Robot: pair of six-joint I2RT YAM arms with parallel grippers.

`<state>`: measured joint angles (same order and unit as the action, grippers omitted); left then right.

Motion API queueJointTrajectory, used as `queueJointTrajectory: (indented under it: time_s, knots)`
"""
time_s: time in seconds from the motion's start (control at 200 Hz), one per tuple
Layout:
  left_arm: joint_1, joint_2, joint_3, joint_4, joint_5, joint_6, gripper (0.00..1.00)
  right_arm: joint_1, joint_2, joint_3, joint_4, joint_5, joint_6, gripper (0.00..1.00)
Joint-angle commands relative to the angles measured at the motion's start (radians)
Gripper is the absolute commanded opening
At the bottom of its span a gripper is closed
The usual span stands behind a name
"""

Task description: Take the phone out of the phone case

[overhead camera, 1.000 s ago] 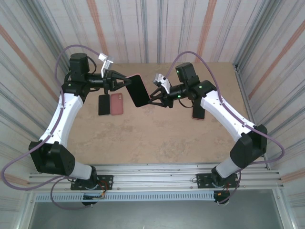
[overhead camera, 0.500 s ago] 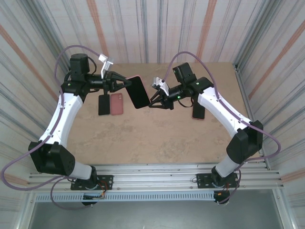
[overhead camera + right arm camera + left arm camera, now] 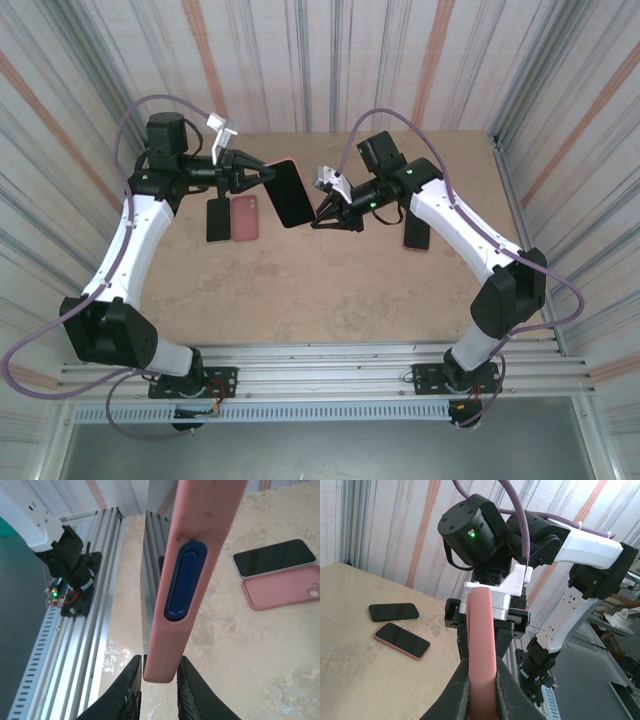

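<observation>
1. Two hands on one object. The left hand (image 3: 481, 680) is pressed tight on the edge of the pink case (image 3: 481, 625). It holds the case edge-on in the air above the table (image 3: 330, 290), between the two arms.
2. The right hand (image 3: 160, 680) straddles the opposite end of the case. One of its fingers (image 3: 131, 685) is at the glass side and the other at the pink back. I cannot tell how hard they squeeze, if at all.
3. The phone (image 3: 288, 195) sits fully in the case. No corner looks lifted.
4. Step in hand, as I read it: get purchase at that end so the lip can be peeled off the phone.
5. To do it well:
   - Catch the lip alone. Clamping glass and back together would only pin the phone in.
   - Bend the soft corner away from the glass.
   - Use the left hand as a steady anchor.
   - Go slowly, or the phone may spring free and drop to the table.
6. The right wrist view shows the seam between glass and lip, and a blue side button (image 3: 180, 580). From the top view both are too small to read.
7. The top view gives the layout:
   - A loose phone (image 3: 218, 220) and an empty case (image 3: 245, 218) lie side by side near the left arm.
   - Another phone (image 3: 415, 235) lies by the right forearm.
8. The left wrist view shows how the left fingers grip the case edge, with the right wrist directly behind.
</observation>
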<state>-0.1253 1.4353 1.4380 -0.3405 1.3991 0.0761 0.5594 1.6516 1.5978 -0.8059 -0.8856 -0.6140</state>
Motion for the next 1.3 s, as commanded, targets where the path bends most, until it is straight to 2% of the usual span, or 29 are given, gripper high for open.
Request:
queueJointTrajectory:
  time_s: [0.0,0.321,0.757,1.042,1.293]
  knots:
    - [0.001,-0.013,0.009,0.004,0.055,0.009,0.0,0.013,0.014,0.047,-0.039,0.014,-0.029,0.22]
    - [-0.01,-0.022,-0.007,0.002,0.061,0.001,0.0,0.021,0.019,0.063,-0.054,0.034,-0.038,0.17]
    - [-0.01,-0.042,-0.024,-0.017,0.066,0.003,0.0,0.033,0.022,0.074,-0.112,0.051,-0.082,0.2]
    - [-0.013,-0.052,-0.037,-0.024,0.071,-0.002,0.0,0.043,0.028,0.096,-0.138,0.085,-0.106,0.13]
    - [-0.016,-0.059,-0.046,-0.037,0.09,-0.007,0.0,0.057,0.028,0.115,-0.17,0.122,-0.148,0.13]
